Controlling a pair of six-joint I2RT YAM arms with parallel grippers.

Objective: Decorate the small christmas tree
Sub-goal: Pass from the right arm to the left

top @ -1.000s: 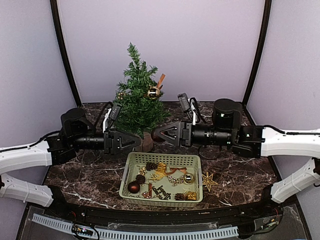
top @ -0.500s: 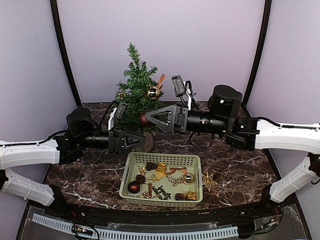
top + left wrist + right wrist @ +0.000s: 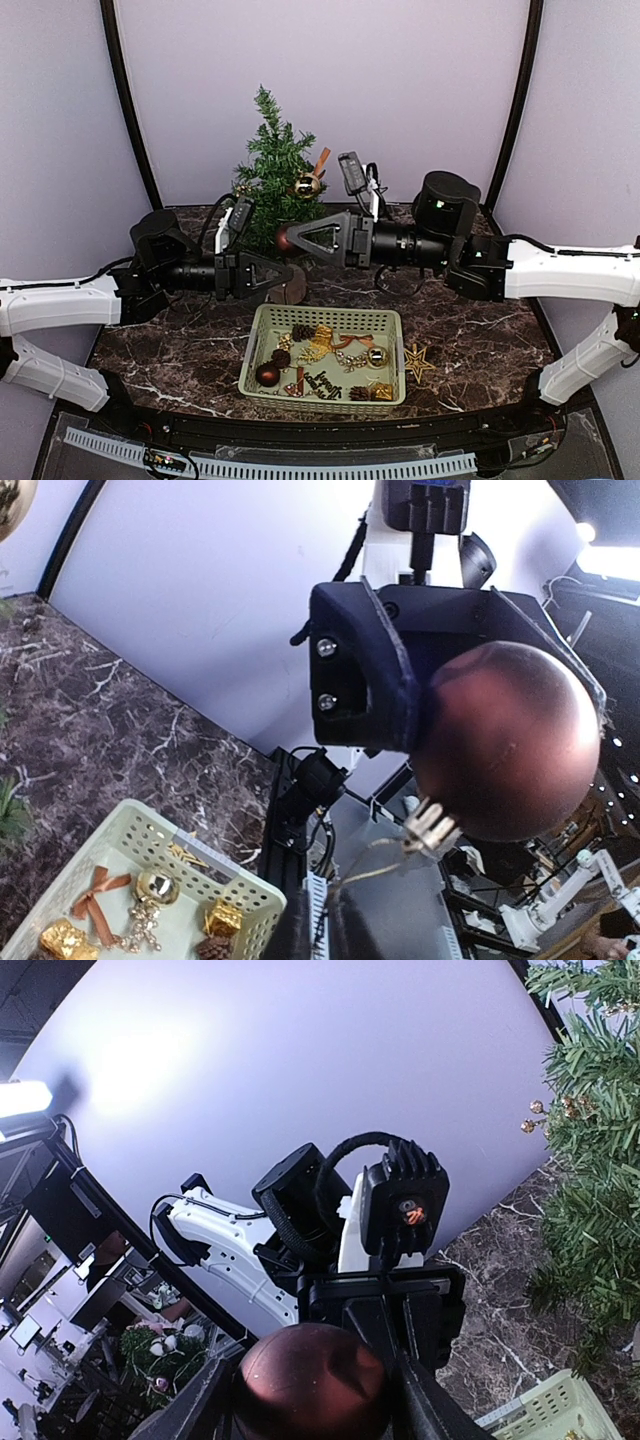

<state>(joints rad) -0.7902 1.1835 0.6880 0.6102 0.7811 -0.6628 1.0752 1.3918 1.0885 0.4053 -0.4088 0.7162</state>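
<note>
Handover of a maroon bauble point(image 3: 505, 740) is the step in hand, in our judgement. It is taking place in the air just behind the left rear corner of the pale green basket point(image 3: 325, 312).

The right gripper point(image 3: 288, 238) has its jaws partly open and clamped on the bauble's sides. The left gripper point(image 3: 288, 274) sits lower, between the bauble and the basket, with its jaws almost together. In the left wrist view the thin hanging loop point(image 3: 372, 868) runs from the bauble's cap down to the fingertips point(image 3: 305, 940). We judge the loop pinched, though the contact is too fine to confirm.

The small christmas tree point(image 3: 272, 180) stands upright on the table point(image 3: 470, 350) behind the basket, beyond both grippers. It already carries a gold ball point(image 3: 305, 185).

Risks noted:
- If the loop is not truly caught, release by the right jaws would drop the bauble toward the basket or table.
- If both arms pull while gripping, the loop or cap could tear out.
- The tree looks light, so a push into its branches, or a knock near its trunk, could tip it away from the basket.
</note>
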